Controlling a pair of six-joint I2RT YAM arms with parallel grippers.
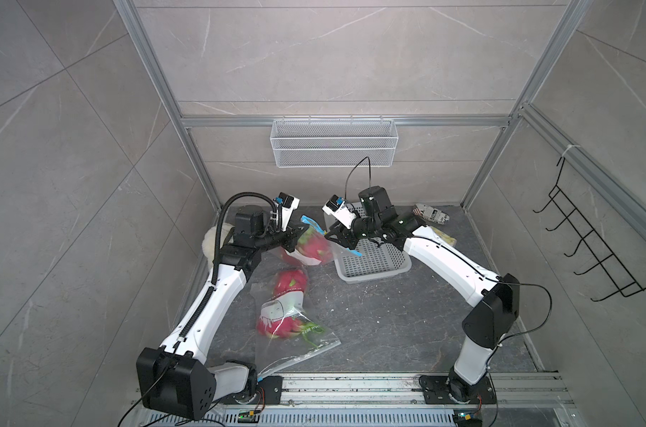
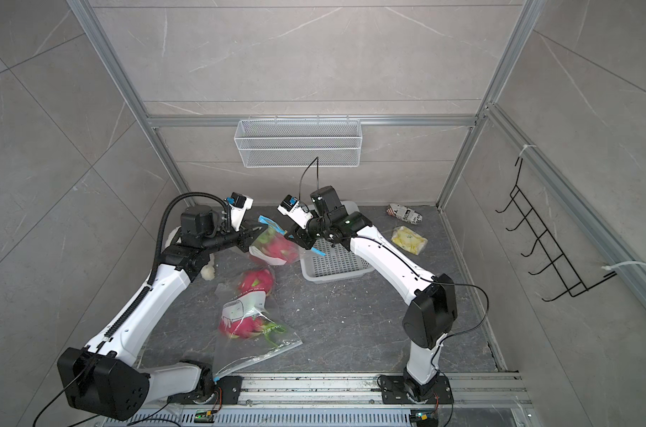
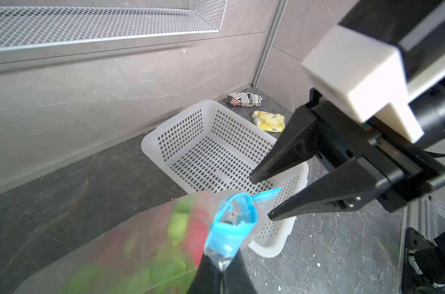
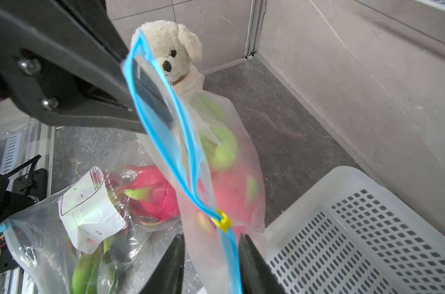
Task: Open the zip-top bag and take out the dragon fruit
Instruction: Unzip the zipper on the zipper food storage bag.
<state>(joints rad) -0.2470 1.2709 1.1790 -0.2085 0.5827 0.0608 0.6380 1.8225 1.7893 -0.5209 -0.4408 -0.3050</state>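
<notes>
A clear zip-top bag (image 1: 311, 247) with a blue zipper strip hangs lifted between both arms, and a pink dragon fruit (image 4: 231, 193) with green scales shows through it. My left gripper (image 3: 221, 264) is shut on the bag's blue zipper corner (image 3: 229, 229). My right gripper (image 4: 211, 238) is open, its jaws on either side of the strip just below the yellow slider (image 4: 224, 221). In both top views the grippers (image 1: 298, 227) (image 1: 330, 236) face each other across the bag's top. A second bag (image 1: 291, 325) lies flat on the table with dragon fruit (image 4: 152, 188) inside.
A white perforated basket (image 1: 373, 260) stands right of the lifted bag, under the right arm. A cream plush dog (image 4: 175, 56) sits behind the left arm. A newspaper-print packet (image 2: 404, 214) and a yellow packet (image 2: 408, 240) lie at the back right. A wire basket (image 1: 332, 142) hangs on the back wall.
</notes>
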